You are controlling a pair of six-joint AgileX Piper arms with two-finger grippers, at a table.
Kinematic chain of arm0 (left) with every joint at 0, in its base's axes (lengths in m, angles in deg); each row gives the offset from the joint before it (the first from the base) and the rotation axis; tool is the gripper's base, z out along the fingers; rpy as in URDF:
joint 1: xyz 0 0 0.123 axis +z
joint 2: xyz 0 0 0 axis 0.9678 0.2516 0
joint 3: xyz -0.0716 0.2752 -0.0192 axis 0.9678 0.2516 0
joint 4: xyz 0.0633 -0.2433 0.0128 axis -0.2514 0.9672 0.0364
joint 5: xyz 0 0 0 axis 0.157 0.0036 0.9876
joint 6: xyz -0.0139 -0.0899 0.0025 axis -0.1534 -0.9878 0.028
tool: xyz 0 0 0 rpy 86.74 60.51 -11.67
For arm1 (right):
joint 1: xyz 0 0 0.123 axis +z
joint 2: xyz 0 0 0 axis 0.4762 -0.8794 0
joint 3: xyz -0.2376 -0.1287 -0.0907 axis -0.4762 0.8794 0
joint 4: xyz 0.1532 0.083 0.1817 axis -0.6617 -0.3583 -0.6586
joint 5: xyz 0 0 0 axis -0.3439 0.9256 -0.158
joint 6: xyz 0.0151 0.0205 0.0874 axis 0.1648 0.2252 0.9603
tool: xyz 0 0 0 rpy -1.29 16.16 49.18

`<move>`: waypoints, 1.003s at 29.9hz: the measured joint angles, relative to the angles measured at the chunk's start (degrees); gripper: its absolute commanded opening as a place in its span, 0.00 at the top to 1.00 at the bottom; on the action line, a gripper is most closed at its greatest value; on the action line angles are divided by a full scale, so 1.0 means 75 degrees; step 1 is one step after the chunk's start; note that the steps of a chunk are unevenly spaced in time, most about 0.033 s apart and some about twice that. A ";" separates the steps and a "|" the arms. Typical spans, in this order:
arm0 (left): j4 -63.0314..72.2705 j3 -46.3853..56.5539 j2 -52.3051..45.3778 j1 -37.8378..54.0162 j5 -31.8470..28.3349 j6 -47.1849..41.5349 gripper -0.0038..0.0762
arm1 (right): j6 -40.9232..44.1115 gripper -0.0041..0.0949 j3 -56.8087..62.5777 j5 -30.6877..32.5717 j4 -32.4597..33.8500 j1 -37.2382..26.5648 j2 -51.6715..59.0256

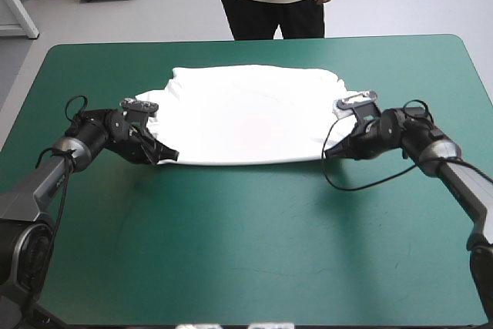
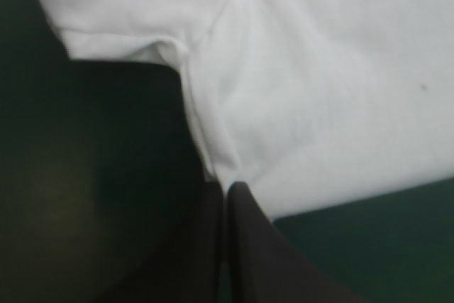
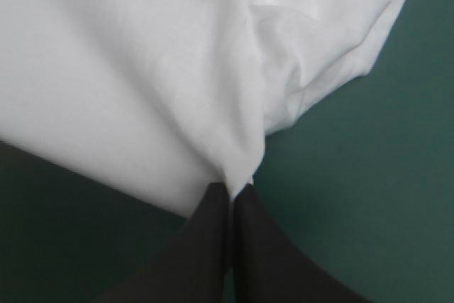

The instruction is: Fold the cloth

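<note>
1. The counter (image 1: 246,252) carries a teal-green cover and fills most of the high view. Both arms reach in low over it, one from each side.
2. The T-shirt (image 1: 246,117) is white and is held up by its near corners over the far half of the counter, about midway between the left and right edges. Its near edge runs in a long, gently curved line. The far edge is lightly rumpled, and the right side is bunched into soft folds.
3. The left end effector (image 1: 168,156) moves a little above the cover, at the T-shirt's near left corner. It is clamped on that corner. In the left wrist view its black fingers (image 2: 245,232) meet in a pointed arch, all but together. The cloth's edge is pinched at their tips and the fabric fans out ahead of them, with a folded sleeve off to one side.
4. The right end effector (image 1: 327,153) is placed the same way at the near right corner, also a little above the cover. Its fingers are pressed almost together on the corner, and the fabric pulls into creases that run to their tips. A bunched fold lies just ahead and to the outer side.
</note>
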 measured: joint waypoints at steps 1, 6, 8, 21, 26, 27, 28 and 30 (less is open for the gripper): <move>0.0000 0.0177 -0.0029 0.0000 0.0058 0.0000 0.96 | 0.0000 0.98 0.0305 0.0013 0.0000 0.0000 0.0161; 0.0024 0.1208 -0.0619 0.0000 -0.0083 0.0000 0.96 | 0.0000 0.98 0.1464 0.0205 -0.0064 0.0000 0.1033; 0.0039 0.1650 -0.0989 0.0000 -0.0082 0.0000 0.96 | 0.0000 0.98 0.1798 0.0359 -0.0082 0.0000 0.1396; 0.0094 0.2431 -0.2691 0.0000 0.0400 0.0000 0.96 | -0.0269 0.98 0.2917 0.0863 -0.1016 0.0000 0.2319; 0.0100 0.2464 -0.2691 0.0000 0.0473 0.0000 0.96 | -0.0285 0.96 0.3252 0.0742 -0.1285 0.0000 0.2319; 0.0119 0.2471 -0.2691 0.0000 0.0473 0.0000 0.96 | -0.0285 0.95 0.3319 0.0694 -0.1311 0.0000 0.2319; 0.0152 0.2470 -0.2691 0.0000 0.0473 0.0027 0.96 | -0.0285 0.92 0.3373 0.0660 -0.1326 0.0000 0.2319; 0.0244 0.2479 -0.2691 0.0000 0.0506 0.0159 0.96 | -0.0285 0.85 0.3417 0.0603 -0.1345 0.0000 0.2319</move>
